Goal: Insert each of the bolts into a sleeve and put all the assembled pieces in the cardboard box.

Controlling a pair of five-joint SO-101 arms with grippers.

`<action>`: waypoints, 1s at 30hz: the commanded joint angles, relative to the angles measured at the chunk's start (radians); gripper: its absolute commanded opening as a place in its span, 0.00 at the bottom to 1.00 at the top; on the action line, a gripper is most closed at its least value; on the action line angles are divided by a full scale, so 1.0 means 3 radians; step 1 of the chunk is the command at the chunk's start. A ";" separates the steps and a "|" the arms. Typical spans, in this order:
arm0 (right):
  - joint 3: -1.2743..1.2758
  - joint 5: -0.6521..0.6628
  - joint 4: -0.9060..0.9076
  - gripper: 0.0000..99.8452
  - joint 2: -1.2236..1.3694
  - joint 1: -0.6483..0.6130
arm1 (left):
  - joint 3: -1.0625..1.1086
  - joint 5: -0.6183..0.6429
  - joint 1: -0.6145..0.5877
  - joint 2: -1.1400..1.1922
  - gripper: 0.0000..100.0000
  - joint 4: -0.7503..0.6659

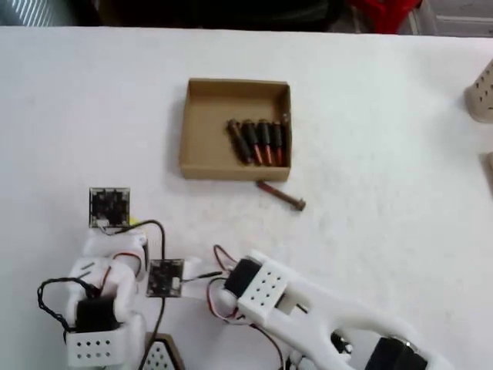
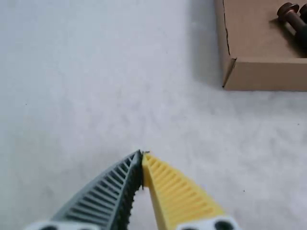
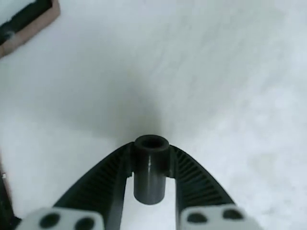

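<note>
The cardboard box (image 1: 202, 123) stands mid-table with several assembled bolt-and-sleeve pieces (image 1: 259, 142) lying side by side in it. One bare bolt (image 1: 281, 195) lies on the table just in front of the box's near right corner. My right gripper (image 3: 151, 147) is shut on a black sleeve (image 3: 150, 167), held upright with its open bore showing, low over the bare white table. My left gripper (image 2: 143, 155) is shut, its grey and yellow fingers pressed together with nothing between them, short of the box's corner (image 2: 249, 72). A bolt head (image 2: 288, 10) shows inside the box.
Both arms (image 1: 100, 308) (image 1: 308, 308) sit at the table's near edge with loose cables and small circuit boards (image 1: 109, 206) around them. A perforated beige object (image 1: 481, 92) stands at the far right edge. White tabletop surrounds the box.
</note>
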 commanded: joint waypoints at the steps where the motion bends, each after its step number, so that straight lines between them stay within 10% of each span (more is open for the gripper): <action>1: -0.0036 -0.0010 0.0304 0.02 -0.0371 0.0003 | -0.0010 -0.0031 0.0018 -0.0018 0.02 -0.0066; 6: -0.0036 0.0634 0.0800 0.02 -0.0662 -0.0003 | -0.0010 -0.0031 0.0018 -0.0018 0.02 -0.0118; 13: -0.0215 0.0348 0.1107 0.02 -0.1271 0.0110 | -0.0010 -0.0031 0.0018 -0.0013 0.02 -0.0164; 30: -0.0097 -0.0343 0.0580 0.02 -0.1307 0.2672 | -0.0010 -0.0026 0.0043 -0.0013 0.02 -0.0164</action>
